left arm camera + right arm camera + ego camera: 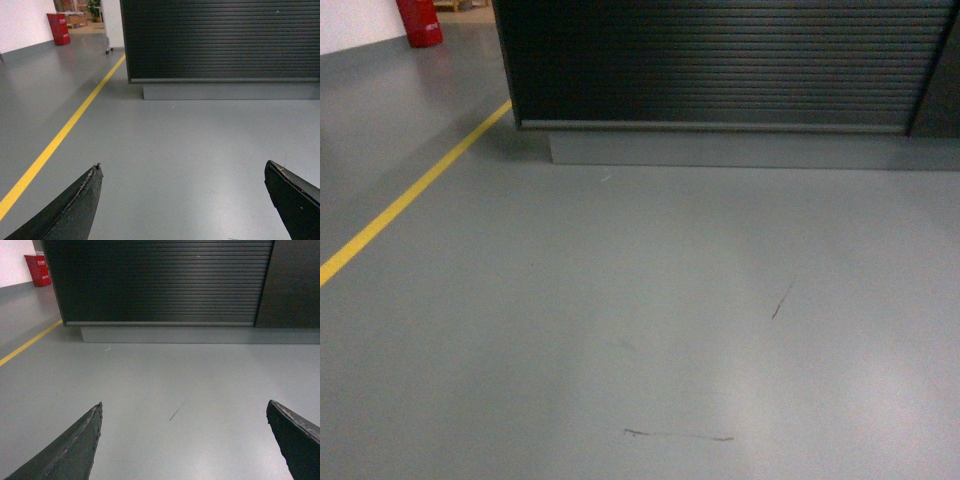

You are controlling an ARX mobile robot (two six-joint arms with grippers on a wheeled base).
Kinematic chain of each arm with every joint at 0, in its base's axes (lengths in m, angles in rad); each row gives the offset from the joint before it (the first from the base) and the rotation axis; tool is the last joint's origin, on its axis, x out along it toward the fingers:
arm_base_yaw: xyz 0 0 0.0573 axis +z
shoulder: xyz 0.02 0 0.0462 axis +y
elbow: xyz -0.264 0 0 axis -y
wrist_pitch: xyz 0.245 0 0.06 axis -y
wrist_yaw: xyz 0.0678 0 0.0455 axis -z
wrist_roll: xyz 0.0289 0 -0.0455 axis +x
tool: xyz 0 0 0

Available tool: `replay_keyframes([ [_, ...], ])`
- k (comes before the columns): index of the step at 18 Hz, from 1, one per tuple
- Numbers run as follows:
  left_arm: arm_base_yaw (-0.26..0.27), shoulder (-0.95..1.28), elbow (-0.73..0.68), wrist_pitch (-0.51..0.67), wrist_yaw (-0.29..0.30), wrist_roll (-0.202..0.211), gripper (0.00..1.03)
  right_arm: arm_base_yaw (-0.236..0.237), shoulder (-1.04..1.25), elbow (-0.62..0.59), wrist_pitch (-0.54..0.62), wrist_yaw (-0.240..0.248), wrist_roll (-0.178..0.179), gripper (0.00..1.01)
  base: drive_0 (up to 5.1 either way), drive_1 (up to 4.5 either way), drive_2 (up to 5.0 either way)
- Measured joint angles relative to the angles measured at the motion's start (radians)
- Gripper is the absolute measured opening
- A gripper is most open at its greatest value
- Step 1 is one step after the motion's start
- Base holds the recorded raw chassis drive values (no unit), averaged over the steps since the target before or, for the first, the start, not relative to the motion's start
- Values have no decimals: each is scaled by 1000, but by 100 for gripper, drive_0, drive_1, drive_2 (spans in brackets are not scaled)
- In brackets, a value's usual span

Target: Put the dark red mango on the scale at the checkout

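On the far left of the head view a red box (419, 22) stands by the pale wall (355, 25). A yellow line (410, 195) runs across the grey floor (620, 300) from the near left up toward the corner of the checkout (720, 65). Only the dark ribbed front of the checkout shows, with a grey base strip (740, 150) under it. Its top is out of view, so the scale and the dark red mango cannot be seen in any picture.

The left gripper (185, 200) is wide open and holds nothing — only bare floor lies between its two dark fingers (75, 210). The yellow line passes just to the left of the left finger and runs away ahead. Straight ahead of the jaws, well apart from them, is the ribbed front of the checkout. Far ahead and to the left stand the red box and a white cabinet (112, 22).

The right gripper (185, 440) is wide open too, and it holds nothing. A thin dark scratch (176, 411) marks the floor just ahead of the gap between the jaws. Beyond that, ahead of both fingers (70, 455), the ribbed panel fills the top of the view — a smooth dark panel (295, 285) sits beside it, ahead of the right finger.
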State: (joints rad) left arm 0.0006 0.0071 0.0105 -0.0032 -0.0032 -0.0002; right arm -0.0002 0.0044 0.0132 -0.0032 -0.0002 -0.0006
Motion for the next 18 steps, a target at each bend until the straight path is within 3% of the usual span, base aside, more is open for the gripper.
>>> replay_keyframes([
  [18, 0, 0, 0, -2, 3, 0, 98, 0, 0, 0, -3, 0, 0, 98, 1, 432, -429],
])
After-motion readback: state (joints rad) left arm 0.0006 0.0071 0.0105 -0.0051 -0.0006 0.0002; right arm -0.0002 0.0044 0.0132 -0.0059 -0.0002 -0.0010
